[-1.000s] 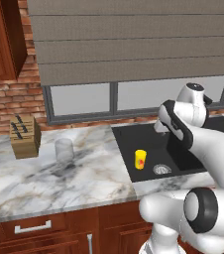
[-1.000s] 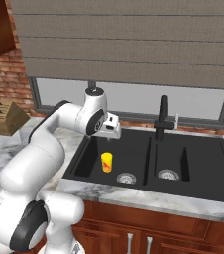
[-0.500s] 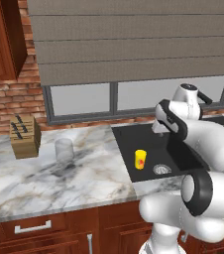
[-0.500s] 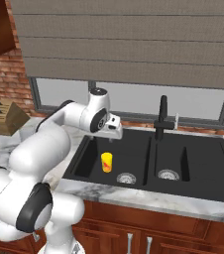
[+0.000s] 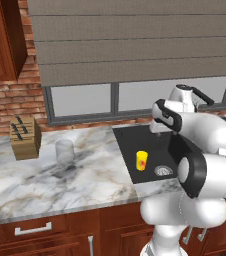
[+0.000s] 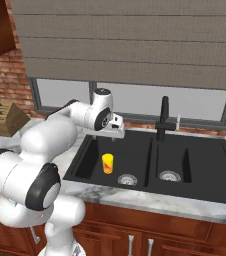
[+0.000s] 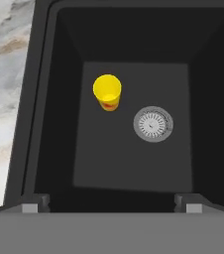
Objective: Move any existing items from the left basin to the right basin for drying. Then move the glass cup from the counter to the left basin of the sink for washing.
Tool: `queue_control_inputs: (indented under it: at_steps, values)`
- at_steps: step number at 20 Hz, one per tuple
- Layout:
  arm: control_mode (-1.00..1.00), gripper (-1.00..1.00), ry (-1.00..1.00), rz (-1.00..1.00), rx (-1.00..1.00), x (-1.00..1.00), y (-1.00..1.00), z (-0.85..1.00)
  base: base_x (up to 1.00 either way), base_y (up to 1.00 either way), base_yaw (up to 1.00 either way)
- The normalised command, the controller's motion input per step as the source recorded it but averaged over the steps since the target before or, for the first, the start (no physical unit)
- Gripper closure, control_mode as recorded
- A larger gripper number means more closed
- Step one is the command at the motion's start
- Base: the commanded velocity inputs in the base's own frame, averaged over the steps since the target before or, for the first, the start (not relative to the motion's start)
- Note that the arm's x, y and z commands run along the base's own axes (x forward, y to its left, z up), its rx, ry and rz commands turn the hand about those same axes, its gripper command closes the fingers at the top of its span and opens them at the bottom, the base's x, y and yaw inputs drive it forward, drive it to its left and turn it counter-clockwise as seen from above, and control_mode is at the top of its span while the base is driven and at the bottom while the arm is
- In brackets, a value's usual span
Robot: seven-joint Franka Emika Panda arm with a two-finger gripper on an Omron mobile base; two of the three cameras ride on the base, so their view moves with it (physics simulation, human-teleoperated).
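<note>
The left basin (image 7: 134, 163) has steep black walls and an open floor around the yellow container (image 7: 107, 92); the container stands upright beside the round silver drain (image 7: 153, 123), apart from it; its red-orange mark shows no readable writing. The pincer (image 7: 111, 207) hangs above the basin, released, fingers wide, with the container well below it. The glass cup (image 5: 64, 150) stands on the marble counter (image 5: 55, 185), near the knife block (image 5: 24, 138); the right basin (image 6: 200, 165) lies beyond the divider.

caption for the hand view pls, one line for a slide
Open gripper above the left basin, yellow container upright beside the drain.
</note>
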Motion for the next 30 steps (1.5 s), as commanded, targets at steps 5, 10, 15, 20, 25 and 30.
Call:
queue_control_inputs:
  at_steps: [5, 10, 15, 20, 25, 30]
  values:
    - [-1.0, -1.0, 0.03, 0.02, 0.0, 0.31, 0.0, -0.17, 0.0, 0.0, 0.0]
    - [-1.0, -1.0, 0.05, 0.01, 0.0, 0.31, 0.0, -0.24, 0.0, 0.0, 0.0]
    - [-1.0, -1.0, 0.05, 0.01, 0.0, 0.29, 0.0, -0.25, 0.0, 0.0, 0.0]
    - [-1.0, -1.0, 0.03, 0.01, 0.0, 0.29, 0.0, -0.24, 0.0, 0.0, 0.0]
    - [-1.0, -1.0, 0.03, 0.02, 0.0, 0.24, 0.0, -0.25, 0.0, 0.0, 0.0]
    - [-1.0, -1.0, 0.01, 0.02, 0.0, 0.23, 0.0, -0.23, 0.0, 0.0, 0.0]
